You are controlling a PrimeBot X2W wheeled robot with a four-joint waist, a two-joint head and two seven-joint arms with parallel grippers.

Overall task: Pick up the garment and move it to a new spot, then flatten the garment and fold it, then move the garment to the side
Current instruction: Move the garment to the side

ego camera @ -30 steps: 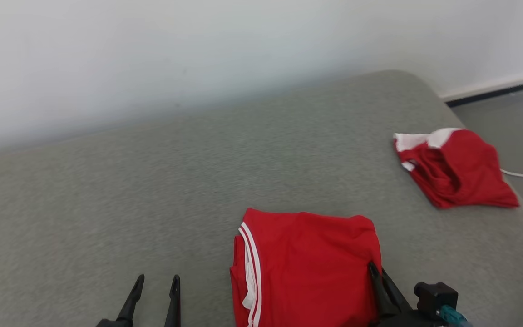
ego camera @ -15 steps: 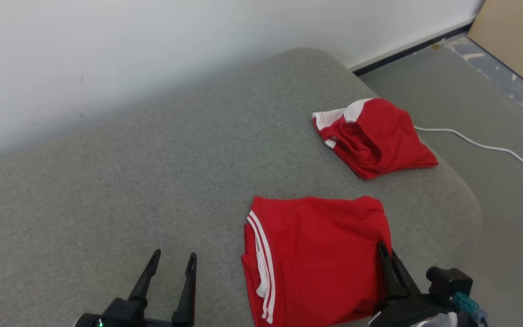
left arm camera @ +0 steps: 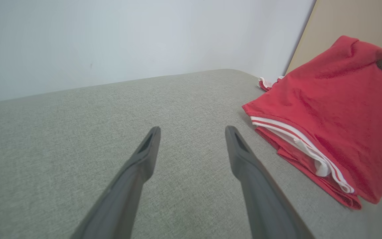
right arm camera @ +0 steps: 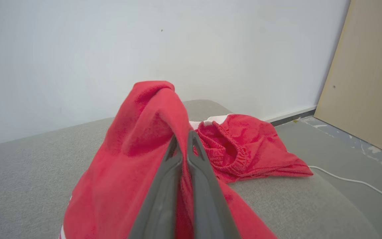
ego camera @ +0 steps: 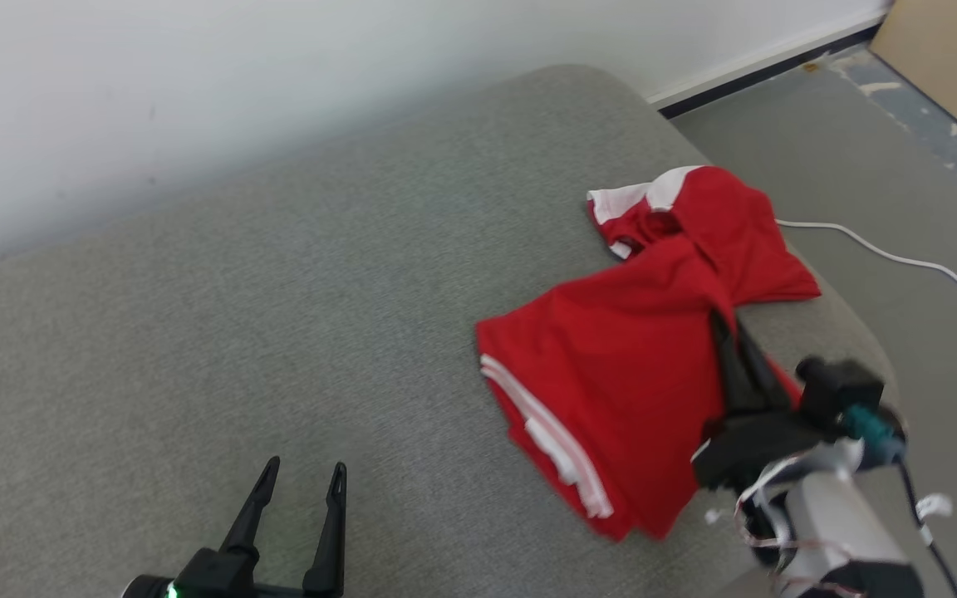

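Observation:
The garment [ego camera: 611, 374] is a folded red piece with white stripes, lying on the grey cushion [ego camera: 279, 291] at centre right. My right gripper [ego camera: 721, 322] is shut on its right edge and holds that edge raised, so the cloth slopes down to the left. In the right wrist view the red garment [right arm camera: 138, 159] drapes over the shut right gripper [right arm camera: 181, 136]. My left gripper [ego camera: 304, 469] stands open and empty above the cushion at the lower left, well apart from the cloth. The left wrist view has the garment [left arm camera: 327, 109] to the right of the open left gripper [left arm camera: 191, 131].
A second red garment with white trim [ego camera: 694, 193] lies crumpled at the cushion's far right corner, just behind the held one, and appears in the right wrist view [right arm camera: 244, 146]. A white cable [ego camera: 902, 259] runs over the grey floor. A tan board [ego camera: 952, 50] leans at the right.
The head camera has turned. My right gripper has lifted the garment's right edge and carried it toward the second garment, skewing the fold. The left gripper stays open.

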